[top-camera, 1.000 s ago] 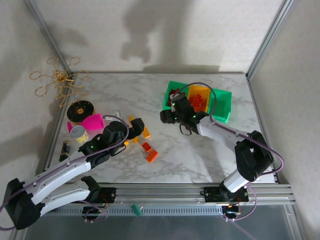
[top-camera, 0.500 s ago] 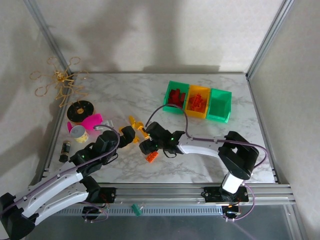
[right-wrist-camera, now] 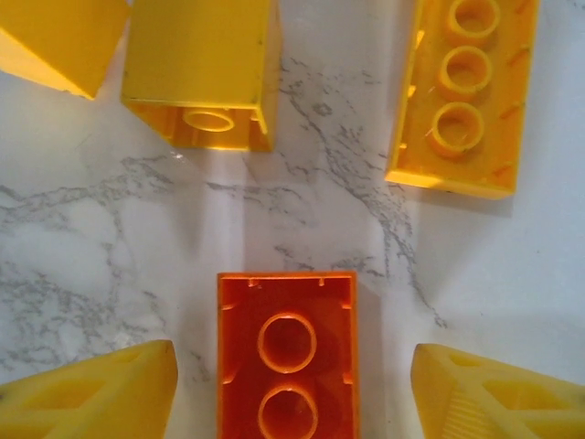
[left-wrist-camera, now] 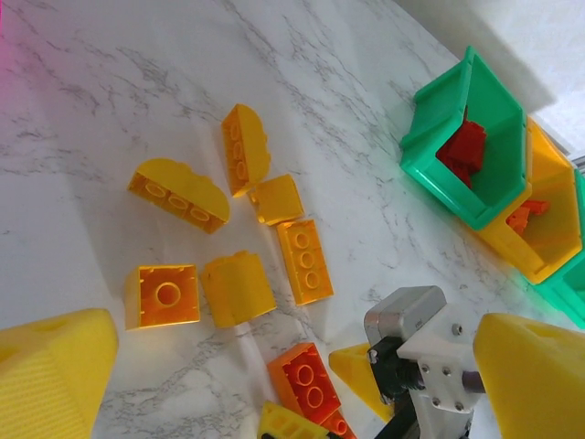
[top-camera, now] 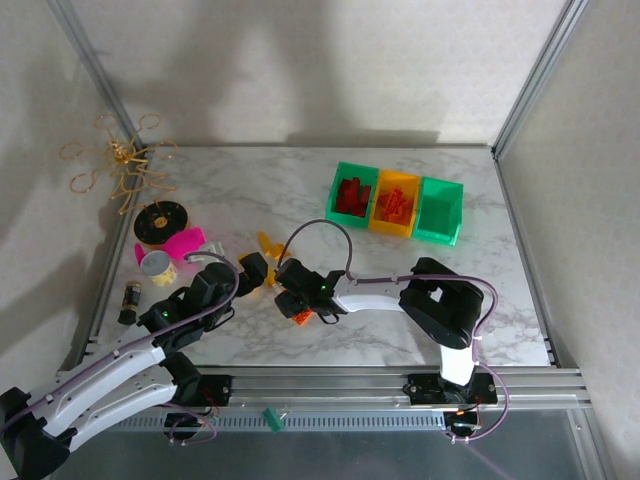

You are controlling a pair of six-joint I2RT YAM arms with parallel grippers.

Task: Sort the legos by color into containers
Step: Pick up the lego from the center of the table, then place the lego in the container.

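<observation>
An orange lego lies studs-down on the marble between the fingertips of my right gripper, which is open with a gap on each side. From above, the right gripper hovers low over that lego. My left gripper is open just left of it, fingers spread wide, nothing held. Several yellow legos lie loose ahead of it. The containers stand at the back right: a green bin with red legos, an orange-yellow bin with orange ones, and a second green bin.
A pink cup, a tin can, a black-and-yellow spool and a small dark bottle crowd the left edge. A gold wire tangle lies at the back left. Two yellow legos sit just beyond the orange one.
My right arm has swung from the bins over to the loose pile and come down around the orange lego. The left arm has drawn back a little toward its base.
</observation>
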